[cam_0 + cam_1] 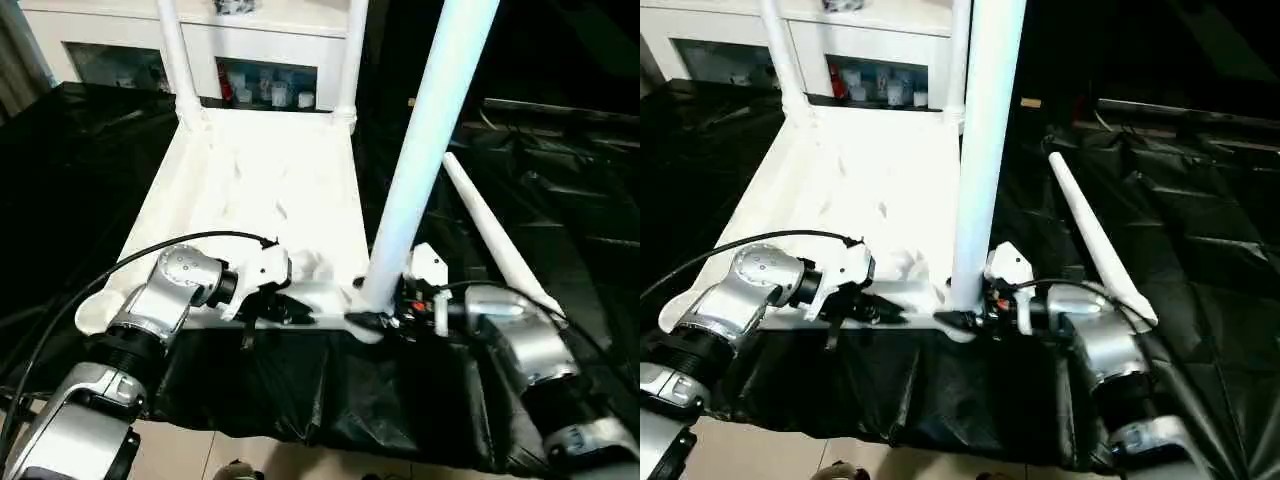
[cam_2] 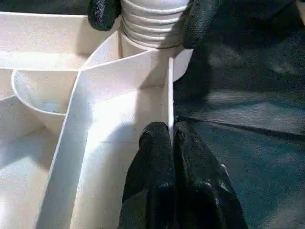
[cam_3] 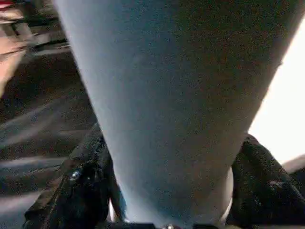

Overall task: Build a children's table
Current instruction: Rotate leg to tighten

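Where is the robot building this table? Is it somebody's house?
Probably a room indoors, maybe a home or a workroom. A white glass-door cabinet stands behind, black sheeting covers the work surface, and pale floor tiles show below. The tabletop lies upside down on it.

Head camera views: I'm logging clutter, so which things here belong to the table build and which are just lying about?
Job:
tabletop
two far legs
near leg in right claw
spare leg
left claw on tabletop rim

Lying about:
cabinet
black sheet
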`<state>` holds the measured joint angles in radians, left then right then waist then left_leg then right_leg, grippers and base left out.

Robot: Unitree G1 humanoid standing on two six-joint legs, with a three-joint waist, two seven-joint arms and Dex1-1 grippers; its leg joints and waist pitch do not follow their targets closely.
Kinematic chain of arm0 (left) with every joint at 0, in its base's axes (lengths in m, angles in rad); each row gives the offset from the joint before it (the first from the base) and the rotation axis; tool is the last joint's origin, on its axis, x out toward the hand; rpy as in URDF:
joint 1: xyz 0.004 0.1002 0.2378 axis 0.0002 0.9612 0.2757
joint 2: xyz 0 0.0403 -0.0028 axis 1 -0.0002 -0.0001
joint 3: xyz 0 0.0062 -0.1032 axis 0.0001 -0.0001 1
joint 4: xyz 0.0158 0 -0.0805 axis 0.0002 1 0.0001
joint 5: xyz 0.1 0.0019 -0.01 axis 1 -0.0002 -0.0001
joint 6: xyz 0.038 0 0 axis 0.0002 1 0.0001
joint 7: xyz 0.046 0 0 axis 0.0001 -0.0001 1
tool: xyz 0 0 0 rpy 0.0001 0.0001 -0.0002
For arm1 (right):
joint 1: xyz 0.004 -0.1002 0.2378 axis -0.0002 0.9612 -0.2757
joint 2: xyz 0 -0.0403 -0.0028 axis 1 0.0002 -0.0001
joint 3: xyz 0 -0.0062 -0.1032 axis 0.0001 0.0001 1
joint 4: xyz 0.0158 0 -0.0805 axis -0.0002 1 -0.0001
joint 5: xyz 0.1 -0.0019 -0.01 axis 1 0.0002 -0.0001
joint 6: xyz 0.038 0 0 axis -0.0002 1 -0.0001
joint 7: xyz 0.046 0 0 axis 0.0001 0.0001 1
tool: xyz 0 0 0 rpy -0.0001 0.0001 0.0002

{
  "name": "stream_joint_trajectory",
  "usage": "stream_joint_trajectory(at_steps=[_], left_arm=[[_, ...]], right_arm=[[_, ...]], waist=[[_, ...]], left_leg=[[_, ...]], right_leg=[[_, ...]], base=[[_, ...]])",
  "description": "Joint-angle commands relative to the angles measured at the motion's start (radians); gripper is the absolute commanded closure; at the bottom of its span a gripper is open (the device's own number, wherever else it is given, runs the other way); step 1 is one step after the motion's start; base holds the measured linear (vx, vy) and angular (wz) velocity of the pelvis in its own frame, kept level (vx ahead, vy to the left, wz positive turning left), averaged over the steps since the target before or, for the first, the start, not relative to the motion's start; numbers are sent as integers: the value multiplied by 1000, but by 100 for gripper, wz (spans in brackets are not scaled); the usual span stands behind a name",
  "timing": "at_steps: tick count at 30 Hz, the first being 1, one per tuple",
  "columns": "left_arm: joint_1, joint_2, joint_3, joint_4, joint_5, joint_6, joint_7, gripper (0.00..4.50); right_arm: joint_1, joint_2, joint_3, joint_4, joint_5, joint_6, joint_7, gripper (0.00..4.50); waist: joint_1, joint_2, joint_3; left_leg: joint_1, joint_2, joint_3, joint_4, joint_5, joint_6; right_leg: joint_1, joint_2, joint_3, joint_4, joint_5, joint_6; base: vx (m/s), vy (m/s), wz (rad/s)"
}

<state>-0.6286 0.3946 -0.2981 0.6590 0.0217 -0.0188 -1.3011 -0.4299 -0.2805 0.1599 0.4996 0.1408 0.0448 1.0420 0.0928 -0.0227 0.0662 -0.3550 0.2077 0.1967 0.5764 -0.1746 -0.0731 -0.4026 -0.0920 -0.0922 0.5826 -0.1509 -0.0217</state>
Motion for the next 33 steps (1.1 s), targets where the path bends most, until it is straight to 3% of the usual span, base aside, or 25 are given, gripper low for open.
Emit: stream_joint_trajectory(at_steps=[1, 5, 7, 10, 14, 15, 16, 20, 22, 24, 29, 33], left_arm=[[-16, -46, -12, 15, 18, 13, 68, 450], [-58, -159, 30, 39, 20, 116, 270, 450], [-75, -208, 42, 45, 26, 152, 361, 450], [-83, -257, 41, 46, 40, 168, 436, 450], [-73, -284, 16, 41, 74, 162, 465, 450], [-69, -284, 12, 36, 78, 165, 464, 450], [-66, -282, 7, 30, 84, 161, 466, 450], [-49, -261, 6, 11, 75, 146, 430, 450], [-24, -221, 4, -11, 62, 101, 362, 450], [-10, -197, 7, -26, 50, 82, 316, 450], [19, -119, -1, -44, 25, 32, 175, 450], [33, -76, -5, -62, 5, 29, 90, 450]], right_arm=[[-3, 41, -7, 36, -38, -6, -135, 177], [-43, 184, -99, 141, -21, 38, -447, 178], [-61, 236, -118, 180, -18, 41, -543, 178], [-88, 286, -114, 226, -45, 18, -634, 178], [-108, 330, -97, 261, -80, -37, -663, 178], [-109, 333, -96, 265, -86, -58, -660, 122], [-113, 334, -101, 271, -86, -72, -666, 108], [-116, 316, -94, 274, -84, -109, -624, 88], [-101, 269, -66, 242, -80, -139, -507, 64], [-89, 237, -56, 218, -69, -142, -426, 64], [-49, 129, -11, 137, -31, -115, -168, 64], [-26, 62, 18, 90, -16, -96, -30, 64]], waist=[[-8, 4, -71], [-27, 0, -68], [-37, 4, -66], [-43, 3, -68], [-44, 7, -71], [-43, 7, -72], [-44, 5, -71], [-44, 8, -71], [-45, 6, -74], [-48, 4, -74], [-42, 4, -77], [-31, 7, -78]], left_leg=[[15, 27, -16, -68, -279, -4], [12, 22, -23, -70, -312, -16], [20, 18, -24, -65, -333, -13], [14, 18, -24, -67, -323, -7], [15, 19, -22, -67, -328, 10], [14, 19, -21, -67, -326, 12], [13, 19, -20, -67, -325, 15], [13, 21, -20, -69, -329, 19], [7, 22, -21, -69, -324, 28], [6, 22, -19, -68, -315, 34], [7, 24, -15, -64, -260, 64], [7, 30, -13, -63, -236, 68]], right_leg=[[42, -62, 49, -71, -389, -174], [43, -64, 42, -89, -532, -113], [36, -63, 37, -99, -565, -104], [38, -60, 35, -99, -544, -102], [36, -57, 38, -97, -496, -113], [37, -58, 40, -94, -475, -121], [38, -57, 40, -93, -467, -124], [39, -56, 41, -88, -436, -143], [46, -58, 42, -85, -416, -149], [44, -57, 44, -82, -393, -155], [49, -55, 48, -70, -312, -193], [51, -54, 48, -59, -265, -217]], base=[[0, 0, 0], [0, 0, 0], [0, 0, 0], [0, 0, 0], [0, 0, 0], [0, 0, 0], [0, 0, 0], [0, 0, 0], [0, 0, 0], [0, 0, 0], [0, 0, 0], [0, 0, 0]])
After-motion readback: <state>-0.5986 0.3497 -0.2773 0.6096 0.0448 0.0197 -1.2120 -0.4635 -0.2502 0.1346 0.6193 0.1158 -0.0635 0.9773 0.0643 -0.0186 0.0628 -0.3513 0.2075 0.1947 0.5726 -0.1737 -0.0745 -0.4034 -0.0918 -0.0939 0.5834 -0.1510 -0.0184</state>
